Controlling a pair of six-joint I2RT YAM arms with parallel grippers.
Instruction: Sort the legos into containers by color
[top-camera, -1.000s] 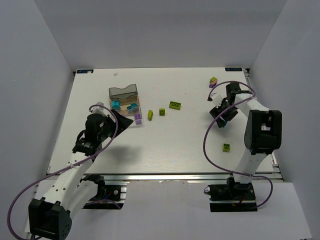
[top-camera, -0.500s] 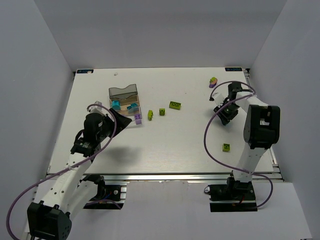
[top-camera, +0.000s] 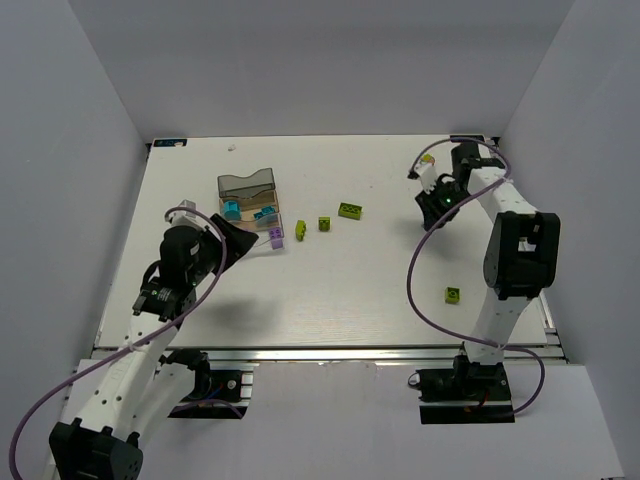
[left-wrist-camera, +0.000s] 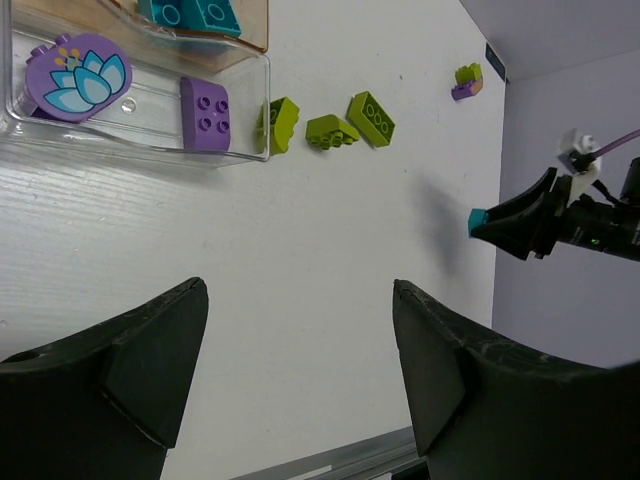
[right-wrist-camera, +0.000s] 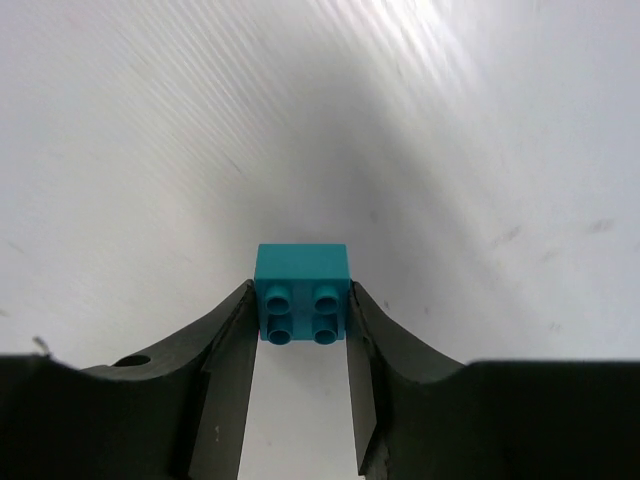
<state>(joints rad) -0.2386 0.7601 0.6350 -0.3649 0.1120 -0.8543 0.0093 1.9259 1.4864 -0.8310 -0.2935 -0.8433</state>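
My right gripper (right-wrist-camera: 302, 302) is shut on a cyan lego (right-wrist-camera: 302, 293), studs facing the camera, lifted off the table. From the left wrist view that gripper (left-wrist-camera: 500, 222) hangs above the table with the cyan lego (left-wrist-camera: 478, 218) at its tip. My left gripper (left-wrist-camera: 298, 330) is open and holds nothing, near the containers (top-camera: 250, 208). The clear bin (left-wrist-camera: 150, 140) holds a purple lego (left-wrist-camera: 205, 114) and a purple flower disc (left-wrist-camera: 78, 75). The tan bin (left-wrist-camera: 255, 30) holds cyan legos (left-wrist-camera: 190, 12). Lime legos (top-camera: 325, 224) lie right of the bins.
One lime lego (top-camera: 453, 294) lies alone near the right arm's base. A lime and purple piece (top-camera: 427, 163) sits at the far right corner. The smoky grey bin (top-camera: 247, 185) is the farthest of the three. Grey walls close in the table on three sides.
My right gripper closed on the cyan lego and rose with it, shifting toward the far side. My left arm rose a little, jaws unchanged.
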